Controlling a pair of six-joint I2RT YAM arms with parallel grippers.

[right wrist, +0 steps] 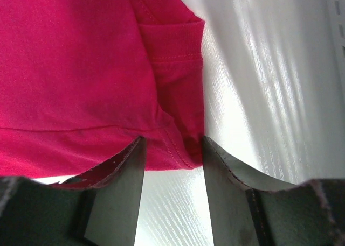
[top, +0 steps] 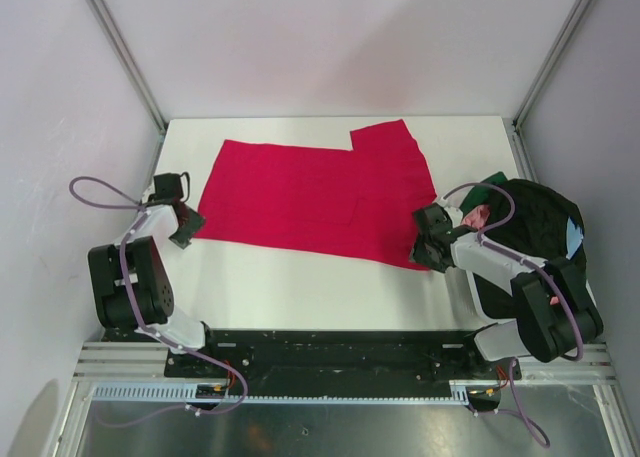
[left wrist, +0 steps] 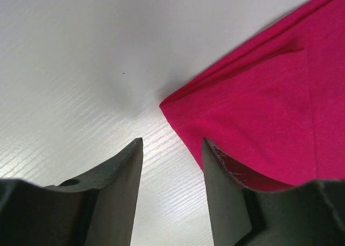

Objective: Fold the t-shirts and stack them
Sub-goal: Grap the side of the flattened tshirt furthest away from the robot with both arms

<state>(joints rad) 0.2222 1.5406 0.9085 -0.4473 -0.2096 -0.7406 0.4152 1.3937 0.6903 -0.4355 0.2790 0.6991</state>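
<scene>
A red t-shirt lies flat on the white table, partly folded, one sleeve sticking out at the far right. My left gripper is open at the shirt's near-left corner, low over the table, with that corner just ahead of the gap between the fingers. My right gripper is open at the shirt's near-right corner, with the hemmed edge lying between the fingertips. A heap of dark green and black clothes lies at the right edge, under my right arm.
White walls with metal posts enclose the table on three sides. The dark heap shows a pink patch and a light blue patch. Bare table runs along the near side in front of the shirt.
</scene>
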